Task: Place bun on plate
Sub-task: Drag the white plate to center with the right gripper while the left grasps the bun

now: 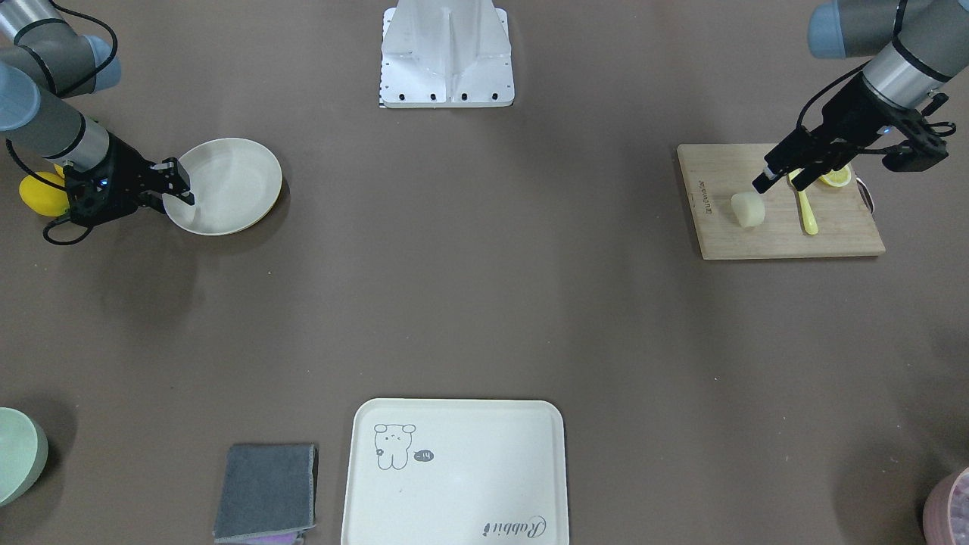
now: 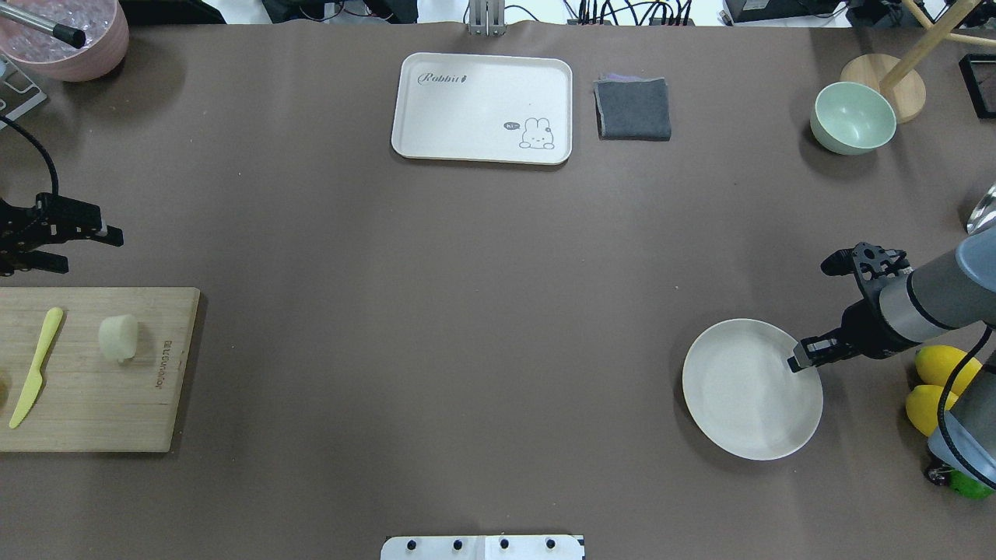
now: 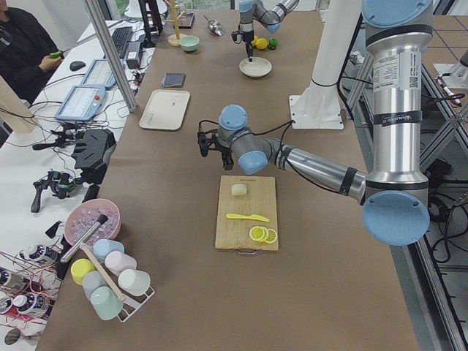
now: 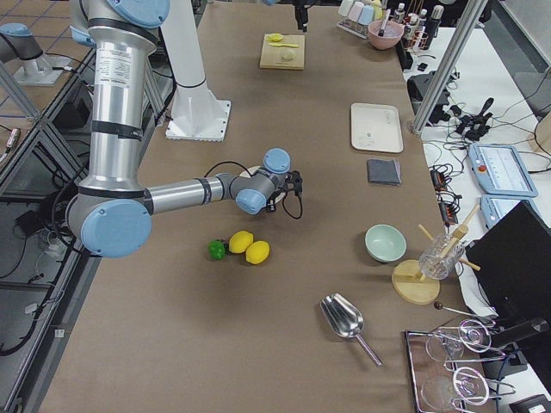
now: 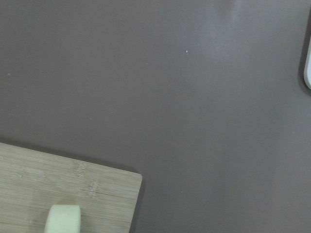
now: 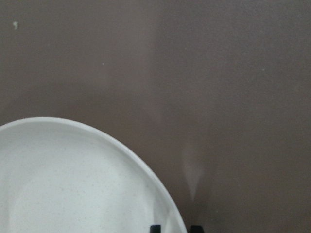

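The bun (image 1: pixel 748 209) (image 2: pixel 118 337) (image 5: pixel 63 219) lies on a wooden cutting board (image 1: pixel 787 236) (image 2: pixel 93 404) on my left side. My left gripper (image 1: pixel 785 182) (image 2: pixel 82 250) hovers open just past the board's far edge, close to the bun, with nothing between its fingers. Across the table, the round cream plate (image 1: pixel 231 185) (image 2: pixel 739 397) (image 6: pixel 73 184) rests on the tabletop. My right gripper (image 1: pixel 182 195) (image 2: pixel 805 359) (image 6: pixel 175 228) is at the plate's edge, its two fingertips straddling the rim and closing on it.
A yellow knife (image 2: pixel 35 365) and lemon slices (image 1: pixel 836 178) share the board. Two lemons (image 2: pixel 934 381) sit beside the right arm. At the far side are a rabbit tray (image 2: pixel 482 109), a grey cloth (image 2: pixel 633 109), a green bowl (image 2: pixel 852 117) and a pink bowl (image 2: pixel 66 35).
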### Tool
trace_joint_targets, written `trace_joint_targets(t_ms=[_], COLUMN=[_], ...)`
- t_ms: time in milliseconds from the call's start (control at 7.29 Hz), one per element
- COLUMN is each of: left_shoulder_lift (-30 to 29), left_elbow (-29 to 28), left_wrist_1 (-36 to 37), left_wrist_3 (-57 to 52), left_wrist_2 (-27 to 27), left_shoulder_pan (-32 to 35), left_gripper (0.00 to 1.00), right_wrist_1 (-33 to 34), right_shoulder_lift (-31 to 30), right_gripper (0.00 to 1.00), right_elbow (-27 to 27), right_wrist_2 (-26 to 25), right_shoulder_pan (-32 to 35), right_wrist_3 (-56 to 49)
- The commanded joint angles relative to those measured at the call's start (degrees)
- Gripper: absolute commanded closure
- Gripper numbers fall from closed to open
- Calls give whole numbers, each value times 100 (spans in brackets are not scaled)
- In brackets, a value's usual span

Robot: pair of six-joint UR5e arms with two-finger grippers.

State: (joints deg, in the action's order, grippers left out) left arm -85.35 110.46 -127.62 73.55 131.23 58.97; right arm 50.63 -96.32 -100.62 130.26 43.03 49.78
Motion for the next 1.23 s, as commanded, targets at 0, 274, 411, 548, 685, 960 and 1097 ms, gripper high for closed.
trace_joint_targets(t_ms=[0,274,411,548,685,960,1097], left_shoulder_lift=[45,211,456,676,756,766,740], left_elbow=[-59,-42,-42,-24,-59,-138,-330], left_wrist_1=[97,238,221,151,124,106,-111], left_wrist_3=[37,90,72,46,55,81,81], left_wrist_2=[-420,-1124,-1169,-1465,-1721,-1933,-1986], left_shoulder_pan=[-349,-868,-896,-1096,-1333,-1563,-1651], left_gripper=[3,5,8,9,11,13,15], right_wrist_1=[51,856,973,966,957,939,931], right_shoulder_lift=[304,1277,1726,2157,2640,3152,3311], right_gripper=[100,100,100,100,100,100,100], right_elbow=[-10,7,103,313,602,973,1122], right_wrist_2=[209,193,176,141,18,-201,-298], right_shoulder_pan=[30,65,39,-118,-276,-400,-487], right_wrist_3=[102,576,1064,1591,1910,2202,2307])
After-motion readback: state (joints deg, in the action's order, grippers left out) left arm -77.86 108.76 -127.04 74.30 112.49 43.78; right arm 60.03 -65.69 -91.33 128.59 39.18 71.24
